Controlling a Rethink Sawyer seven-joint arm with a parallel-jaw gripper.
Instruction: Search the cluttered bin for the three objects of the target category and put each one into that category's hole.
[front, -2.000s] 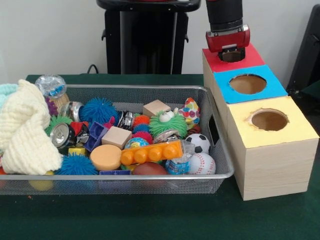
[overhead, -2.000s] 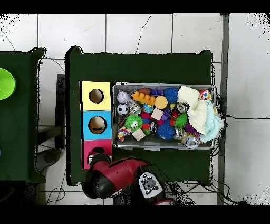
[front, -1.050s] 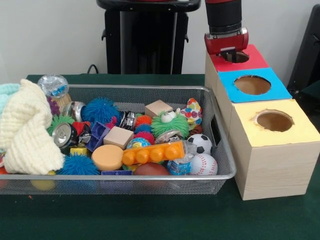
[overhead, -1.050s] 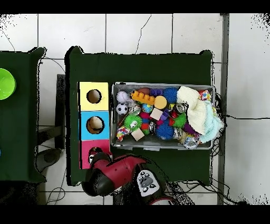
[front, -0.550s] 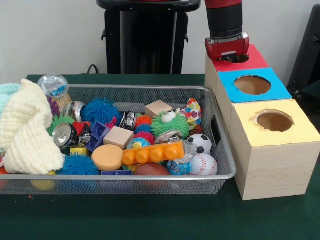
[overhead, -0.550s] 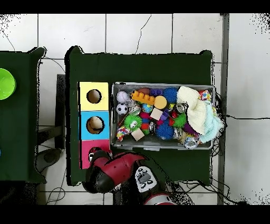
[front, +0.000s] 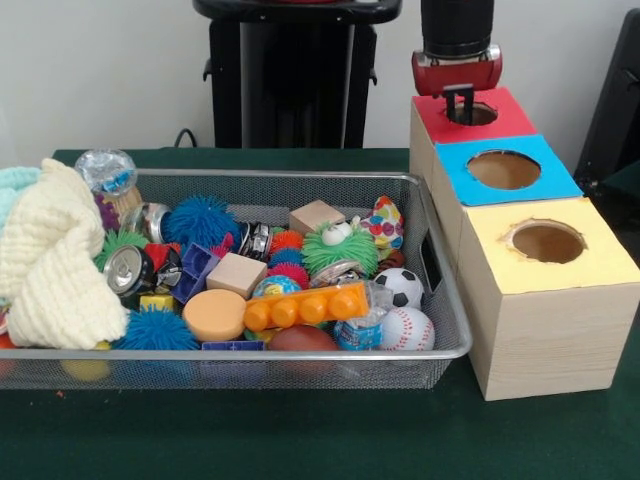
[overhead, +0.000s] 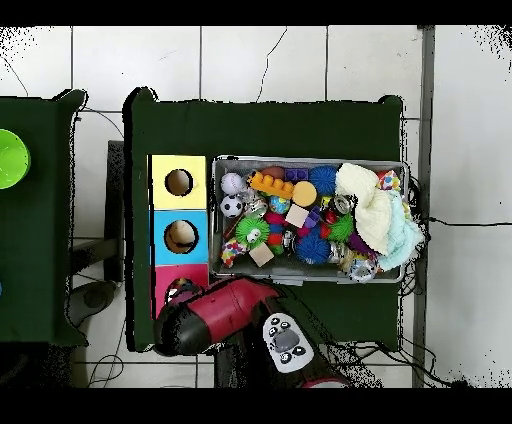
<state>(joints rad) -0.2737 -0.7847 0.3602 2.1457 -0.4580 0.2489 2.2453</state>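
Plainly, the bin (front: 250, 353) sits on the green worktop (front: 300, 430) with its long axis across the front view. It is heaped with clutter. No yellow duckling shows on top; it may lie buried, perhaps under the knitted cloth (front: 55, 250) at the picture's left end. The likeliest animal on show is a green fuzzy toy (front: 338, 248) right of the bin's middle. It is roundish with no clear long axis, its white eyes turned up.

Touching the bin's right end stands a row of three boxes running away from the camera: yellow (front: 548, 240), blue (front: 505, 168), red (front: 472, 114). The hand (front: 459, 100) hangs over the red box's hole, carrying nothing visible; whether it is wide or closed I cannot tell. From the hand, the green toy lies picture-left and nearer the camera, so I judge the next reach goes that way and down.
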